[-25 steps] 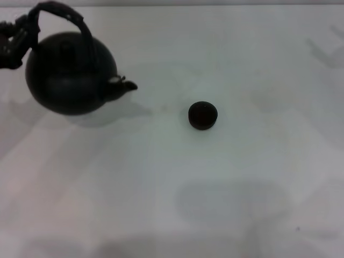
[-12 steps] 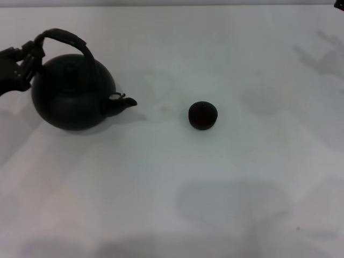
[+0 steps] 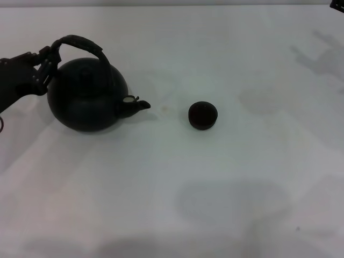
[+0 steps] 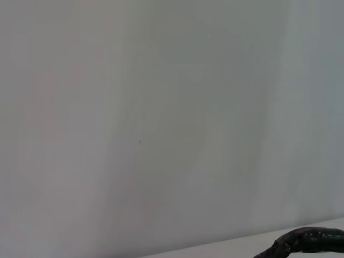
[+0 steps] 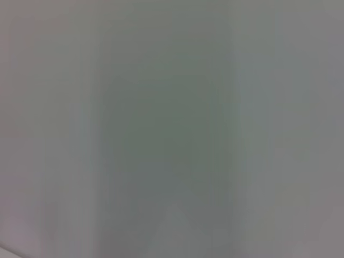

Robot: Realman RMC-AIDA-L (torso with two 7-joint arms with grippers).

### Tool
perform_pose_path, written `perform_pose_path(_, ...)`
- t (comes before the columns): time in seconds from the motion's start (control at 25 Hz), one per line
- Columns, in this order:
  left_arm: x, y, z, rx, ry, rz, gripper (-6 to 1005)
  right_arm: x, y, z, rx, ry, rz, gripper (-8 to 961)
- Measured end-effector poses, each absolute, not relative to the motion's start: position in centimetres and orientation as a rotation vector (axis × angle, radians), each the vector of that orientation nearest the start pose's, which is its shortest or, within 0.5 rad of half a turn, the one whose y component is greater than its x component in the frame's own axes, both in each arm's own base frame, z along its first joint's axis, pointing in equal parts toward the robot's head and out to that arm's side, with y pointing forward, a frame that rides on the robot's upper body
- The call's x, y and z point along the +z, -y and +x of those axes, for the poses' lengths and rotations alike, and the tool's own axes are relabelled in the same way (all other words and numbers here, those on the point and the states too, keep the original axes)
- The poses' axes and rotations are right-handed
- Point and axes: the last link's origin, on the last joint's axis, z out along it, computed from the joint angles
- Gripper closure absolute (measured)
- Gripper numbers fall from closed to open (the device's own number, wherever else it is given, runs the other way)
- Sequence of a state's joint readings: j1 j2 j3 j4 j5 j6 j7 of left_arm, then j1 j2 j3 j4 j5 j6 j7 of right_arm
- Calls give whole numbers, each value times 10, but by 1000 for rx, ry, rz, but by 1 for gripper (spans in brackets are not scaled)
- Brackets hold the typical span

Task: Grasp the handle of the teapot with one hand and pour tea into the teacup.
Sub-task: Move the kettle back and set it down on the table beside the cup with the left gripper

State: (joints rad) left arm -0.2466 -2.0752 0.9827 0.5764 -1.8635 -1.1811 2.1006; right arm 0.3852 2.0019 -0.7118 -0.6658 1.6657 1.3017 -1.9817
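Observation:
The black teapot (image 3: 88,99) is at the left of the white table, upright, its short spout (image 3: 137,104) pointing right toward the teacup. My left gripper (image 3: 44,65) is shut on the left end of the arched dark handle (image 3: 80,42). A piece of the handle also shows in the left wrist view (image 4: 306,242). The shadow lies close under the teapot; I cannot tell whether it touches the table. The tiny dark teacup (image 3: 202,115) stands to the right of the spout, about half a teapot-width away. Only a dark tip of my right arm (image 3: 338,3) shows at the far right corner.
The white table (image 3: 215,188) bears nothing but the teapot and the teacup. Faint grey shadows lie on it at the front middle and far right. The right wrist view shows only plain grey surface.
My left gripper has carried the teapot to the right, toward the teacup, and lower toward the table. The teacup has not moved.

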Motion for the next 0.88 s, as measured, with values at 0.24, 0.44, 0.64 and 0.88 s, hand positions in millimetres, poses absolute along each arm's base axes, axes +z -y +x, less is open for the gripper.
perform_pose_path(0.24,10,-307,-333,-757,661,-2105,853,86,-354,306,803,-490,-2108,83)
perform_pose_path(0.44,10,-307,-335,-744,661,-2097,852,86,-355,305,802,-486,-2107,83)
perform_pose_path(0.64,9,-307,-339,-722,677,-2087,858,87,-356,304,805,-482,-2108,82)
perform_pose_path(0.88,9,-307,-340,-717,684,-2086,871,86,-358,302,811,-479,-2113,82)
